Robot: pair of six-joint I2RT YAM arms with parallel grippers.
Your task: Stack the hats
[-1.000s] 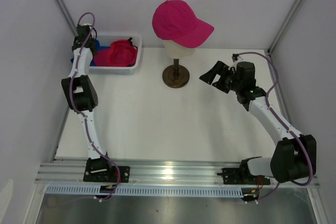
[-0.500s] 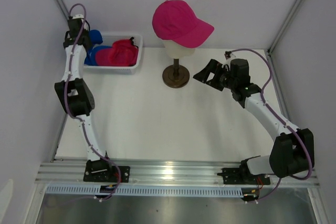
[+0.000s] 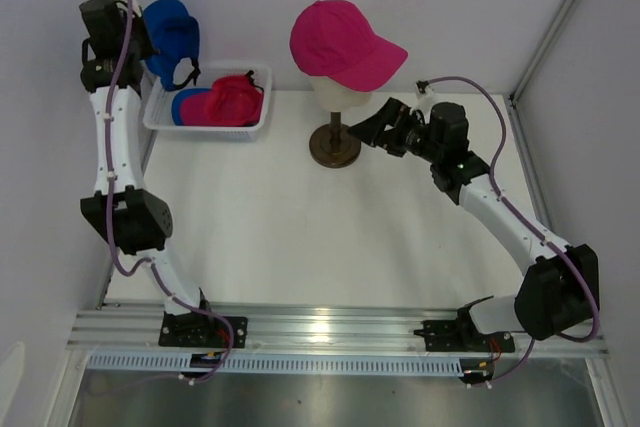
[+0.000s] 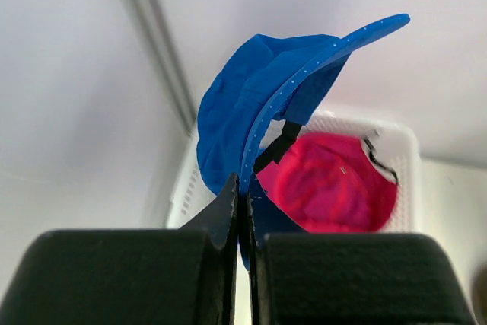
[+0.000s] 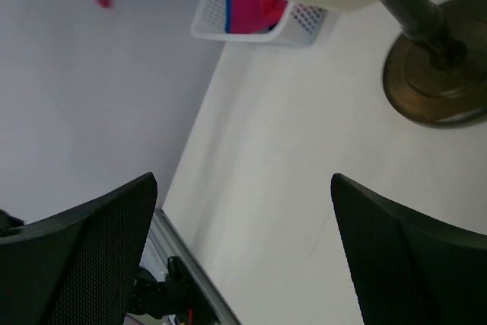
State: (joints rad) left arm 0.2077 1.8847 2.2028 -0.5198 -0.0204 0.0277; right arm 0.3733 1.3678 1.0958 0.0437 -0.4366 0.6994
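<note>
My left gripper (image 3: 146, 45) is raised high above the white mesh basket (image 3: 160, 117) and is shut on the edge of a bright blue cap (image 3: 172, 35), which hangs from it. In the left wrist view the jaws (image 4: 242, 192) pinch that blue cap (image 4: 251, 104). A magenta cap (image 3: 228, 99) and another blue cap (image 3: 184, 107) lie in the basket. A magenta cap (image 3: 342, 42) sits on the cream mannequin head (image 3: 340, 92). My right gripper (image 3: 374, 130) is open and empty, just right of the stand; its wide gap shows in the right wrist view (image 5: 243, 180).
The mannequin's dark round stand base (image 3: 335, 147) sits at the table's back centre and also shows in the right wrist view (image 5: 437, 74). The basket (image 5: 293, 24) stands at the back left corner, against the walls. Metal frame posts run up both back corners.
My left arm has lifted up and left out of the basket, carrying the blue cap. My right gripper has moved left towards the mannequin stand.
</note>
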